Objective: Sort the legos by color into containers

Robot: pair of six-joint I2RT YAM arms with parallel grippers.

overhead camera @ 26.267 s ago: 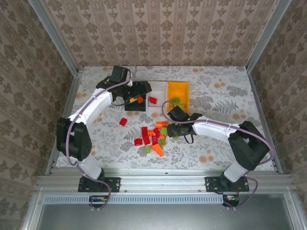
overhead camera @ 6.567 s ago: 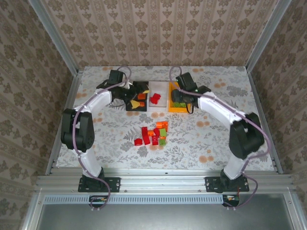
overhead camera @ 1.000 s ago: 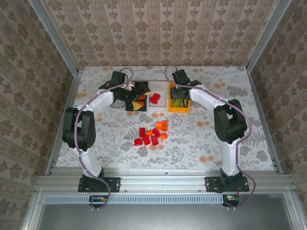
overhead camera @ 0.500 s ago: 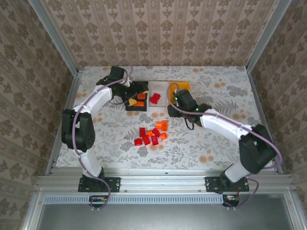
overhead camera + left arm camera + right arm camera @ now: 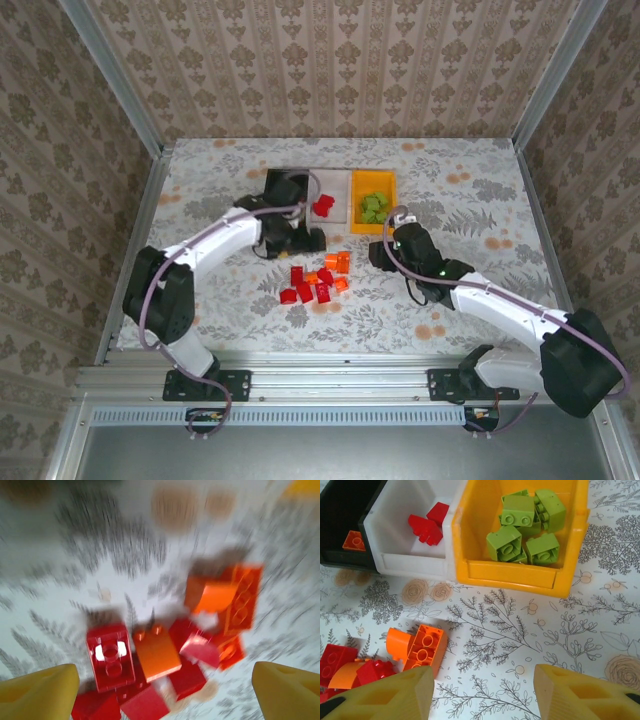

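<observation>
**Desk:** What is the left arm doing?

**Photographer:** The left gripper (image 5: 160,695) hangs over the loose pile (image 5: 318,280), fingers spread wide with nothing between them. Its wrist view is blurred.

**Desk:** What's in the pile?

**Photographer:** Only red bricks (image 5: 111,656) and orange bricks (image 5: 157,655), on the floral table (image 5: 200,180) in front of the bins. Reading across, the black bin (image 5: 335,505) holds an orange piece (image 5: 354,540). The white bin (image 5: 407,562) holds red pieces (image 5: 426,524), and the orange-yellow bin (image 5: 512,575) holds the green bricks (image 5: 522,530).

**Desk:** And the right gripper (image 5: 482,695)?

**Photographer:** Partly open and empty, on the near side of the bins. Green looks finished, so the step in hand is picking red or orange. The next move, I'd judge, is to lower onto one brick at the pile's edge, close, and carry it to the matching bin.
</observation>
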